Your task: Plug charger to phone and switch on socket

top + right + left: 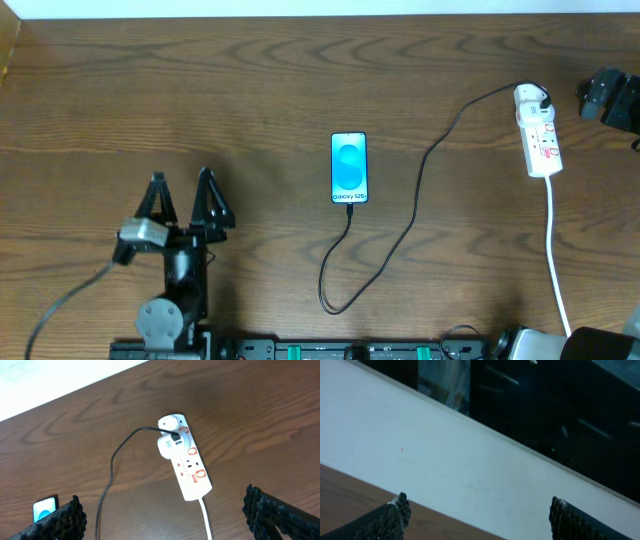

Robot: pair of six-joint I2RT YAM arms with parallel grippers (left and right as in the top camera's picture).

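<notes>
at the left of the bench (90, 110) the left gripper (181, 180) stands released. its two black fingers (390, 517) are spread wide with nothing between them, well apart from every task thing. its wrist view looks past the bench edge at a pale wall (445, 460) with dark panes above.

near the middle the phone (349, 168) lies flat and face up, cyan screen lit, its long side running away from the robot. the charger (415, 200) meets the phone's near short edge, runs toward the robot, bends in a tight loop, then sweeps up and right across the wood to the socket (540, 135). whether the plug tip is fully seated in the phone cannot be told.

the socket lies flat at the right, well apart from the phone, red marks on its face. in the right wrist view the charger's far end enters a white adapter (165, 447) seated at the strip's far end. a white cord (553, 250) leaves the near end toward the robot. whether the switch is on cannot be told.

the right gripper (165, 510) hangs over the bench near the socket without touching it. it is released, its fingers (65, 520) wide and holding nothing.
</notes>
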